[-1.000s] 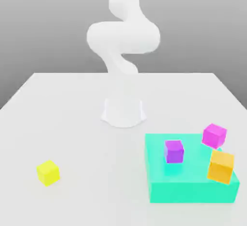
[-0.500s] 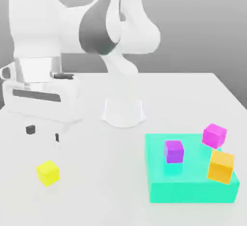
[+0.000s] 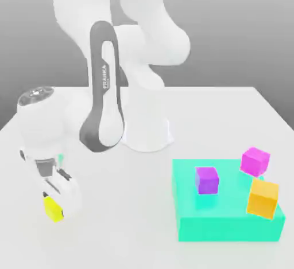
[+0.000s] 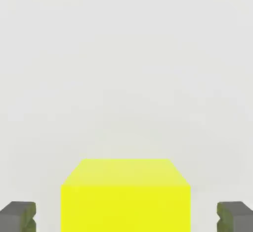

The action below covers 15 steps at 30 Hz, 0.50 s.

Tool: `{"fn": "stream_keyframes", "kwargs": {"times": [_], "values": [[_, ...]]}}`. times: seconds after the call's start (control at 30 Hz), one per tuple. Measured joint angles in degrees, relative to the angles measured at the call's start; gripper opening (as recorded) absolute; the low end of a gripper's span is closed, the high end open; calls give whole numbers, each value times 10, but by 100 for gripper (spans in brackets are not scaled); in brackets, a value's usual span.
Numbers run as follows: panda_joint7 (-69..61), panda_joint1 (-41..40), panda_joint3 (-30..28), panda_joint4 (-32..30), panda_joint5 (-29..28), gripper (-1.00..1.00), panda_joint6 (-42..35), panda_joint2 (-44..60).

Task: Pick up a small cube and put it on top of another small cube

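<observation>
The yellow cube (image 3: 53, 209) is sitting on the counter (image 3: 123, 222) toward the exterior view's left, and the arm (image 3: 103, 90) is reaching down over it. The pincer (image 4: 126, 218) is standing open around the yellow cube, its 2 fingers (image 4: 21, 216) flanking it on opposite sides. A gap is showing between each finger and the cube, so the pincer is holding nothing.

Well apart from it, toward the exterior view's right, a flat turquoise block (image 3: 229, 227) is lying on the counter. A purple cube (image 3: 207, 180) is resting on its top. An orange cube (image 3: 263, 198) and a magenta cube (image 3: 255, 162) are showing at its right-hand side in that view, the magenta 1 farther back.
</observation>
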Motion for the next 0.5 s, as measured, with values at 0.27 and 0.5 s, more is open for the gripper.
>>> {"fn": "stream_keyframes", "kwargs": {"times": [0.27,0.5], "values": [[30,29,-38,-10,-40,-100,-34,-44],[46,89,-40,-14,-117,-100,-128,-142]]}}
